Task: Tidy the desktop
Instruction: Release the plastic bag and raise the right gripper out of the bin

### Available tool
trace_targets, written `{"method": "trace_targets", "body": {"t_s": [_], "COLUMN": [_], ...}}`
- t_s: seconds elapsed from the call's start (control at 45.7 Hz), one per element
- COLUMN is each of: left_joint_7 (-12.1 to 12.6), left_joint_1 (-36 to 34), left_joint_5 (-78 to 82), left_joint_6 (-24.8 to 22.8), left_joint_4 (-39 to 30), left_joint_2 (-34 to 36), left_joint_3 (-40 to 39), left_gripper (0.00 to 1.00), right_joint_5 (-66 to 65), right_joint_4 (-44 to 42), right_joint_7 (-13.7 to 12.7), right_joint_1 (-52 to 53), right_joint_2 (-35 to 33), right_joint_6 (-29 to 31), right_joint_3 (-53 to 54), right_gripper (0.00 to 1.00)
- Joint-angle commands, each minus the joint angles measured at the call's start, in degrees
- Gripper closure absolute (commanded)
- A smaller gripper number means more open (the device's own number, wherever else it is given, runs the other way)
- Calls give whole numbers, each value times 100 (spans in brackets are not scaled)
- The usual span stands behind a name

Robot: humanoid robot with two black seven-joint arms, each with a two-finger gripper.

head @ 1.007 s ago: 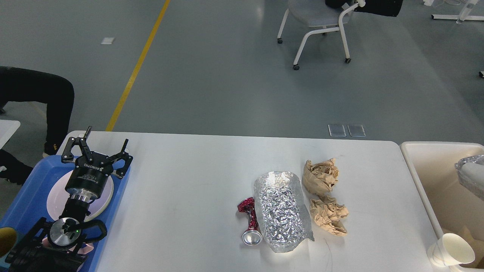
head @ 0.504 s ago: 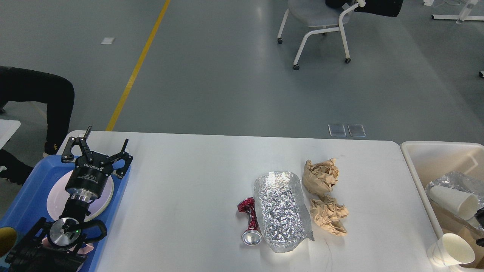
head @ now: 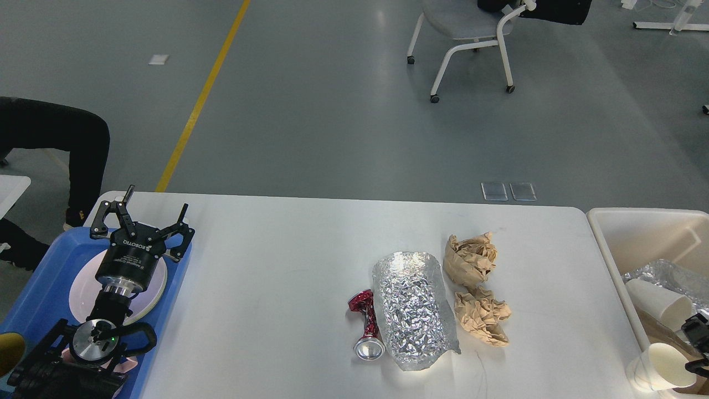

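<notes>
Holding: our left tool (head: 145, 218) — fingers apart, above the blue plastic tray (head: 41, 277).
Right tool (head: 699, 346): dark at the frame edge — we cannot tell its state.
Tabletop: wide white rectangular tabletop (head: 277, 288) carries crumpled silver foil (head: 412, 307).

Desktop (head: 277, 288) was bare across its left and middle span, from the blue tray (head: 39, 277) edge to the crushed red can (head: 365, 324), with open surface also along the far edge and between the brown paper wads (head: 476, 288) and the beige bin (head: 626, 244). Obstacles sat clustered right of centre: can touching the crumpled foil sheet (head: 412, 307), paper wads just beside the foil's right side. Left gripper (head: 145, 219), fingers spread, hung over the tray's plate (head: 83, 288); a paper cup (head: 662, 366) crowded the near right corner by the bin.
</notes>
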Motion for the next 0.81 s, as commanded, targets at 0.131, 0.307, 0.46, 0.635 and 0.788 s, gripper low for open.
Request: {"method": "trace_targets", "body": {"t_s": [0.131, 0.307, 0.46, 0.635, 0.788], "left_joint_7": [0, 0, 0, 9, 0], "left_joint_1": [0, 0, 0, 0, 0], "left_joint_5": [-1, -1, -1, -1, -1], "left_joint_6": [0, 0, 0, 0, 0], "left_joint_4": [0, 0, 0, 0, 0], "left_joint_2": [0, 0, 0, 0, 0], "left_joint_3": [0, 0, 0, 0, 0], "left_gripper": [4, 4, 4, 4, 4], "right_joint_5": [1, 1, 1, -218, -1456], "right_joint_4": [-7, 46, 98, 405, 1301], "right_joint_7": [-1, -10, -10, -71, -54], "right_joint_1": [-34, -34, 27, 781, 1976], "right_joint_2": [-17, 18, -17, -456, -984], "right_joint_6": [-386, -756, -756, -449, 0], "right_joint_3": [27, 54, 54, 10, 10], "right_gripper": [29, 0, 0, 0, 0]}}
